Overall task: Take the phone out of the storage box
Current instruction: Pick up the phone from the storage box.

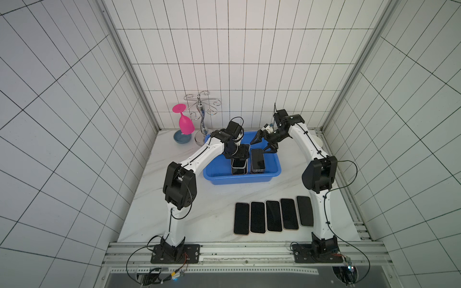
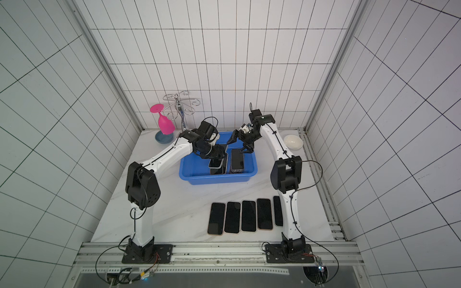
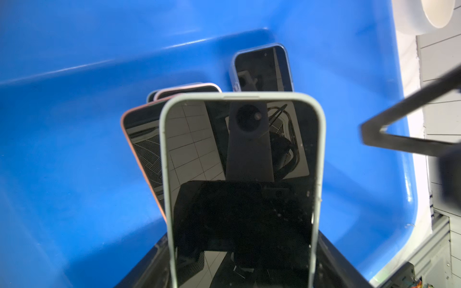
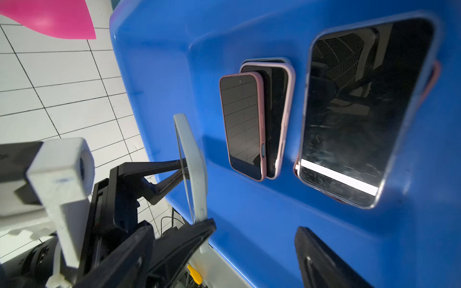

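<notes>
**We see the left jaws clamped on the phone inside the storage box, with the right jaws spread wide above it.**

From the desk's 11 o'clock corner, a pink glass hangs upside down from a wire rack above a grey-blue dish, near the box's far left corner. The box sits at 12 o'clock, and its 9 o'clock floor is bare blue. The pale-cased phone is tilted, its free end raised over the left stack. The right stack lies just beside that one, close to the 3 o'clock wall. The right jaws hang over the box's 1 o'clock corner. A white bowl sits at 2 o'clock by the desk edge. A row of five phones lies at 5 o'clock, well apart from the box's near rim.
</notes>
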Motion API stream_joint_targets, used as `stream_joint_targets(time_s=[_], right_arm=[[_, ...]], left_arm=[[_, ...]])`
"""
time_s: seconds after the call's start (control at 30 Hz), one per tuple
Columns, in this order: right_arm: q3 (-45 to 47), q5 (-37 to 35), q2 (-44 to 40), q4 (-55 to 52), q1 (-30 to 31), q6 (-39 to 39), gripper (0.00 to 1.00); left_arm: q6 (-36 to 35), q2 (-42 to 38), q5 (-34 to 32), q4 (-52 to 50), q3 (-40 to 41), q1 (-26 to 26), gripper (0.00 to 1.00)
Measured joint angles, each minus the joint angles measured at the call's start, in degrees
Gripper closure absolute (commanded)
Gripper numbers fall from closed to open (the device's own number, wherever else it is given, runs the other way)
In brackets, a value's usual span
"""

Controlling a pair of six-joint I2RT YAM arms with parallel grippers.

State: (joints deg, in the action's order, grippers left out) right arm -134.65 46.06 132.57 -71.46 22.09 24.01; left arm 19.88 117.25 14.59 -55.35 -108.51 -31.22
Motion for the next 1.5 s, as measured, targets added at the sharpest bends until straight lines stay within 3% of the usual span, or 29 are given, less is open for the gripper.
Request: stream_joint_targets(time_s=[0.3,0.4,0.53,0.6,0.7,0.73,0.77,0.83,0.87,1.07,1.23,1.37,1.5], right_arm=[[0.13,1.95,0.81,-1.03,3.19,-1.99,0.23],[0.20,2.86,0.83,-1.84,3.78,-3.39,0.37],[0.74,3.67,0.83,-3.61,3.80,-5.44,0.66],[1.53,3.91,0.83,-4.35,3.78,-6.10,0.72],[3.06,4.76,0.81,-4.85,3.69,-6.75,0.87],[3.65,5.81,0.61,-4.92,3.65,-7.41,0.93],[4.39,5.97,0.24,-4.85,3.52,-7.91,0.97],[6.95,6.12,-1.46,-4.66,3.02,-8.20,1.00],[8.44,5.81,-2.69,-4.61,2.71,-8.28,1.00],[20.61,-4.63,-16.98,-5.11,-2.67,-9.90,1.00],[29.00,-19.96,-30.27,-12.39,-11.50,-12.28,1.00],[32.92,-29.49,-32.72,-14.88,-15.91,-13.70,1.00],[34.12,-32.04,-27.23,-14.78,-15.78,-15.76,1.00]], left_arm=[[0.02,-0.94,2.86,0.39,0.81,-0.28,0.53],[0.02,-1.27,4.85,0.63,1.49,-0.39,0.53],[0.61,-1.90,7.06,1.79,2.60,-0.98,0.53],[1.05,-2.14,7.69,2.38,2.91,-1.31,0.53],[1.99,-2.71,8.81,2.82,3.78,-1.44,0.52],[2.56,-2.78,9.75,2.84,4.20,-1.40,0.47],[2.82,-2.78,10.60,2.84,4.35,-1.31,0.36],[3.28,-2.78,12.46,3.13,4.52,-1.25,0.09],[3.58,-2.84,13.38,3.39,4.61,-1.22,0.03],[10.67,-8.52,21.57,12.98,8.15,1.95,0.02],[14.49,-11.23,23.19,19.93,8.46,7.78,0.02],[15.37,-10.88,22.82,21.20,8.68,8.55,0.02],[15.23,-9.49,21.90,21.38,8.68,8.00,0.02]])
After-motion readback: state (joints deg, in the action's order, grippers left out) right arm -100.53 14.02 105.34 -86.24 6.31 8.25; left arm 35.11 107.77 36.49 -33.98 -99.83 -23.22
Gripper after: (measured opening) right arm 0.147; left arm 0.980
